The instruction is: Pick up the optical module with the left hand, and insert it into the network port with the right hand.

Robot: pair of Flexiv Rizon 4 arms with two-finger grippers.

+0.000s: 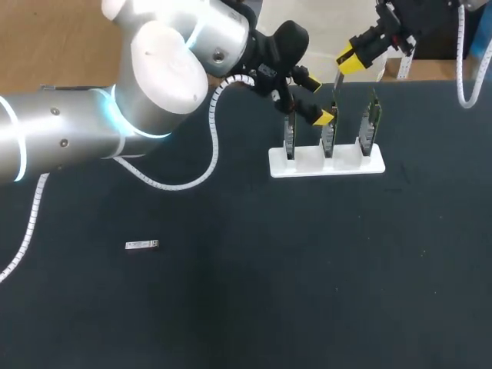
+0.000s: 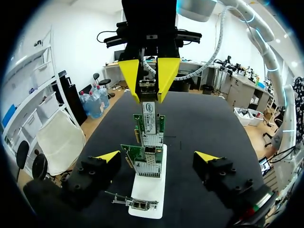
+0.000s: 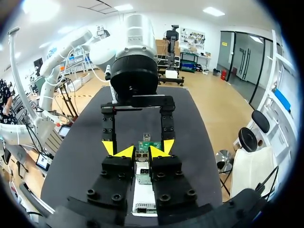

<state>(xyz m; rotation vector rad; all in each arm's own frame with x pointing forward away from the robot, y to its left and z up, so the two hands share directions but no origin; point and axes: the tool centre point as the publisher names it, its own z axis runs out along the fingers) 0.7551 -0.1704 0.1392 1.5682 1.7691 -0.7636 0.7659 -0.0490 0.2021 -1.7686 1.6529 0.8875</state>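
My right gripper [image 1: 347, 61] hangs over the white card stand [image 1: 307, 166], shut on a slim silver optical module [image 1: 336, 81] that points down at the top edge of the middle network card [image 1: 330, 135]. The left wrist view shows that gripper [image 2: 148, 83] pinching the labelled module [image 2: 148, 113] above the cards [image 2: 144, 161]. In the right wrist view the yellow tips [image 3: 141, 153] stand close together over the stand [image 3: 142, 197]. My left gripper [image 1: 317, 98] is open and holds nothing, its fingers straddling the row of cards [image 2: 158, 156]. A second module [image 1: 142, 244] lies on the mat at the left.
Three green network cards stand upright in the stand, left [image 1: 290, 137] and right [image 1: 370, 127] flanking the middle one. The black mat [image 1: 307, 277] covers the table. My left arm's white cable [image 1: 196, 173] loops down onto the mat to the left of the stand.
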